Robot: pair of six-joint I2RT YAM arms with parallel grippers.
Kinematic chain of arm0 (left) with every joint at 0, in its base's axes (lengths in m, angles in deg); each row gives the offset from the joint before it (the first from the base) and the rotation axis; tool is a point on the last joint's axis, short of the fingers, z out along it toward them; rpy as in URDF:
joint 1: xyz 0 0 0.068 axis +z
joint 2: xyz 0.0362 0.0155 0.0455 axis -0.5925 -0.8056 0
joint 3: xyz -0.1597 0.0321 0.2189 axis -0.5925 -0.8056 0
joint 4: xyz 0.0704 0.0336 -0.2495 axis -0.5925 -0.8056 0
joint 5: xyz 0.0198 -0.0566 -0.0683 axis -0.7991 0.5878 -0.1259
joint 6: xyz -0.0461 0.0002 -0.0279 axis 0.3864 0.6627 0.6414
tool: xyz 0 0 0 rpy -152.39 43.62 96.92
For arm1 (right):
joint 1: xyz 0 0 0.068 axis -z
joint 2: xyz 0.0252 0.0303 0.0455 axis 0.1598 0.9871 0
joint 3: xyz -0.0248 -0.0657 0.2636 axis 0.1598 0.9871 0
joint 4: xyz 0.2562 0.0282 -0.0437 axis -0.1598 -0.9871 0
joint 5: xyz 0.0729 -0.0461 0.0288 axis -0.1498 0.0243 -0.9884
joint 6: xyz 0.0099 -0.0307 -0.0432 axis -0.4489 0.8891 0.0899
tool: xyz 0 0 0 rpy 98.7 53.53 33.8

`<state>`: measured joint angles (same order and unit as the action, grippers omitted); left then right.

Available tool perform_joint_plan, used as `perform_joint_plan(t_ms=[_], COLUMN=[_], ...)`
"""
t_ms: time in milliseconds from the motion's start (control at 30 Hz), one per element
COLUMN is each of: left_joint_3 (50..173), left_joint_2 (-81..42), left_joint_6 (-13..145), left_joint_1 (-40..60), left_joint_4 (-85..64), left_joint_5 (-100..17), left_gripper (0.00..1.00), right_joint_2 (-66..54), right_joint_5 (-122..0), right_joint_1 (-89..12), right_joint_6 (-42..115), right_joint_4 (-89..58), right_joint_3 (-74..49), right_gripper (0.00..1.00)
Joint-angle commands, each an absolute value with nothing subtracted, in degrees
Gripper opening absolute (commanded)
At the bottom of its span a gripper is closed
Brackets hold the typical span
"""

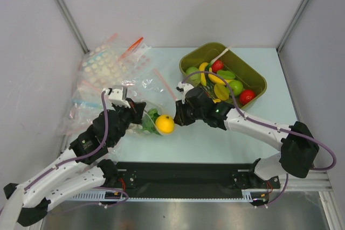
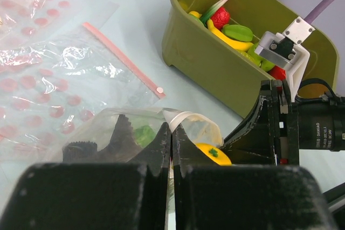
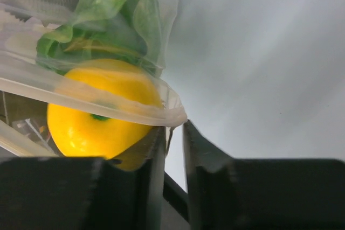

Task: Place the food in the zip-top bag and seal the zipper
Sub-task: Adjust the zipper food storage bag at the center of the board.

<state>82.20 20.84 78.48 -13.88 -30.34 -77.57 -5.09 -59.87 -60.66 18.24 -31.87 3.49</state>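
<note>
Tabletop (image 3: 259,68); wrist-only: zipper (image 3: 108,109) across fruit (image 3: 86,133).

One bin (image 1: 253,79); two red fruits (image 1: 247,96) inside. Left of bin: dotted bags (image 3: 108,103), one yellow fruit (image 1: 165,124), one lettuce piece (image 1: 149,117); other bags (image 1: 105,71) overlapping, uncounted.

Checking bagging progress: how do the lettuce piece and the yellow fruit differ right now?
The lettuce piece is ruffled and green; the yellow fruit is smooth and round. The lettuce piece sits deeper in the zip-top bag, wholly behind its film; the yellow fruit sits at the mouth, the rim crossing it, its lower part seemingly uncovered. Both sit side by side.
</note>
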Motion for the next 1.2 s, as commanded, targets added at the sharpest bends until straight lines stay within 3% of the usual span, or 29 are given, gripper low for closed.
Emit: perform_joint_plan(t_ms=[0,133,433,567,667,800,900,933,1033,1167], left_joint_3=[82.5,82.5,88.5,88.4,86.8,86.1,86.7,86.7,86.2,85.9], left_joint_2=[20.8,21.1,15.8,14.8,13.9,11.3,10.1,10.3,11.9,14.9], left_joint_6=[79.3,79.1,77.0,75.9,76.1,76.6,76.9,76.9,76.8,76.7], left_joint_1=[-13.6,-13.5,-16.0,-19.4,-19.7,-19.7,-19.7,-19.7,-19.7,-19.7], left_joint_4=[-27.7,-27.5,-31.8,-29.7,-25.2,-23.4,-25.2,-25.9,-27.4,-29.3], left_joint_5=[-77.6,-77.0,-64.1,-56.2,-43.5,-40.9,-46.7,-48.2,-55.1,-63.5], left_gripper=[0.0,0.0,0.01,0.02,0.04,0.07,0.35,0.49,0.69,0.77], right_joint_2=[-4.7,-6.3,-13.3,-8.3,-2.9,2.2,2.9,2.7,1.7,-1.4], right_joint_5=[-60.3,-58.3,-49.0,-45.7,-44.9,-47.5,-48.3,-48.6,-49.2,-50.6], right_joint_1=[-61.0,-60.9,-57.8,-56.7,-56.1,-55.8,-55.8,-55.8,-55.9,-56.0], right_joint_6=[17.9,18.0,18.0,19.0,19.1,18.6,18.6,18.8,19.7,21.9], right_joint_4=[-31.1,-31.1,-35.9,-42.6,-43.6,-41.9,-38.9,-38.6,-37.8,-33.7], right_joint_3=[0.4,0.7,-4.0,-17.1,-20.7,-21.8,-19.9,-19.5,-17.3,-12.9], right_gripper=[0.2,0.0,0.0,0.0,0.0,0.0,0.0,0.0,0.0,0.0])
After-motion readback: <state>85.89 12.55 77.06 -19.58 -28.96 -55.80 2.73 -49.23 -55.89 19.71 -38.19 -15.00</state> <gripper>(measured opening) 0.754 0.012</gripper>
